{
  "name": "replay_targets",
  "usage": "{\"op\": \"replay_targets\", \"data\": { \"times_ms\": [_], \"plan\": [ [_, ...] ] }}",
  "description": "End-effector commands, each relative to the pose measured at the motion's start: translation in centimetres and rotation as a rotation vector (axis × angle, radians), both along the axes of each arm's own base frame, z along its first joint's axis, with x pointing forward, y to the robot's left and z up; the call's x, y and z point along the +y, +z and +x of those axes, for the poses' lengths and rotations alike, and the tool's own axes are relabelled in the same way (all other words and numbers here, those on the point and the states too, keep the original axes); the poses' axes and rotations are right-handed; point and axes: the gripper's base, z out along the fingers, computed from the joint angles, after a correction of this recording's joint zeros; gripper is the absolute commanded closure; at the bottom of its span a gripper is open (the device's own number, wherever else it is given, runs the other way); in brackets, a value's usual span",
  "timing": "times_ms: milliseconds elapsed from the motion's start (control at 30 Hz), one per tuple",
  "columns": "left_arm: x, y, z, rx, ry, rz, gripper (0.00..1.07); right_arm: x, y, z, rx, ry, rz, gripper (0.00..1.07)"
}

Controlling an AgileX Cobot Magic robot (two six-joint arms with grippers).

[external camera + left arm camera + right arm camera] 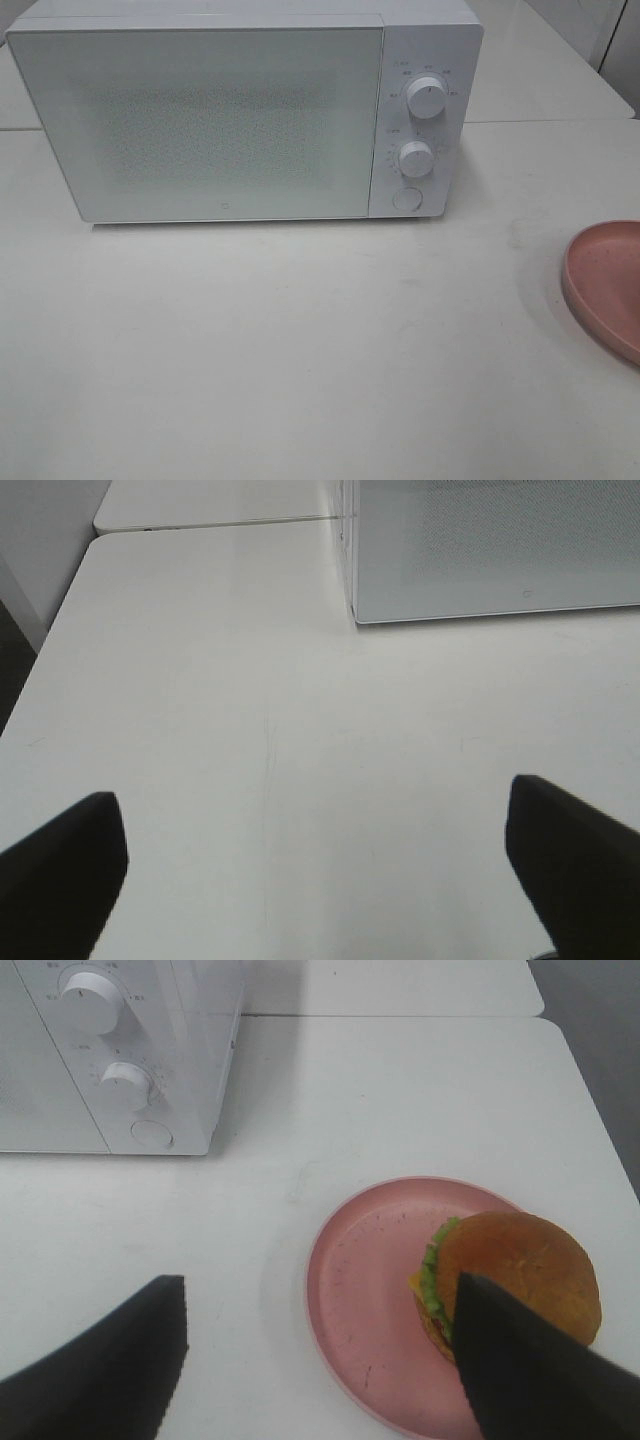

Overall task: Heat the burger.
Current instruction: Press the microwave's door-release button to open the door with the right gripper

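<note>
Right wrist view, query from Operator: where is the burger (515, 1260)?

Technician: It stands upright on the pink plate (365, 1280), on the half of the plate away from the microwave (150, 1070). The plate rests on the surface (300, 350), well apart from the microwave and on its control-panel side. The exterior high view shows only the plate's rim at the frame edge, not the burger.

Operator: State of each pincer?

Technician: The right pincer (320, 1280) stands open and grips nothing. The left pincer (312, 790) is spread wide and empty, over bare surface near the microwave's front corner.

Operator: Which relation governs the coming move?

Technician: The burger is not centred in the right pincer's gap. It lies off to the side of the finger (530, 1380) farther from the microwave, and that finger hides part of it. Being round, it has no long axis to align with. The right arm is clearly the nearer one. The microwave door is shut, so it probably needs opening before any transfer.
</note>
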Motion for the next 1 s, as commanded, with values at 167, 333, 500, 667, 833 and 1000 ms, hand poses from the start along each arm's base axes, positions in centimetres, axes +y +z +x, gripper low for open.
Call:
{"op": "replay_targets", "data": {
  "times_ms": [167,333,500,667,833,1000],
  "plan": [
    [0.0,-0.1,-0.4,-0.025,-0.001,-0.006,0.09,0.1,0.4,2.5,-0.055,-0.001,0.007,0.32],
    [0.0,-0.1,-0.4,-0.025,-0.001,-0.006,0.09,0.1,0.3,4.1,-0.080,-0.001,0.008,0.32],
    [0.0,-0.1,-0.4,-0.025,-0.001,-0.006,0.09,0.1,-0.1,5.6,-0.081,-0.002,0.008,0.32],
    [0.0,-0.1,-0.4,-0.025,-0.001,-0.006,0.09,0.1,-0.7,7.3,-0.083,-0.003,0.008,0.32],
    [0.0,-0.1,-0.4,-0.025,-0.001,-0.006,0.09,0.2,-1.7,9.6,-0.083,-0.005,0.010,0.32],
    [0.0,-0.1,-0.4,-0.025,-0.001,-0.006,0.09,0.2,-2.7,11.4,-0.086,-0.006,0.011,0.32]
  ]
}}
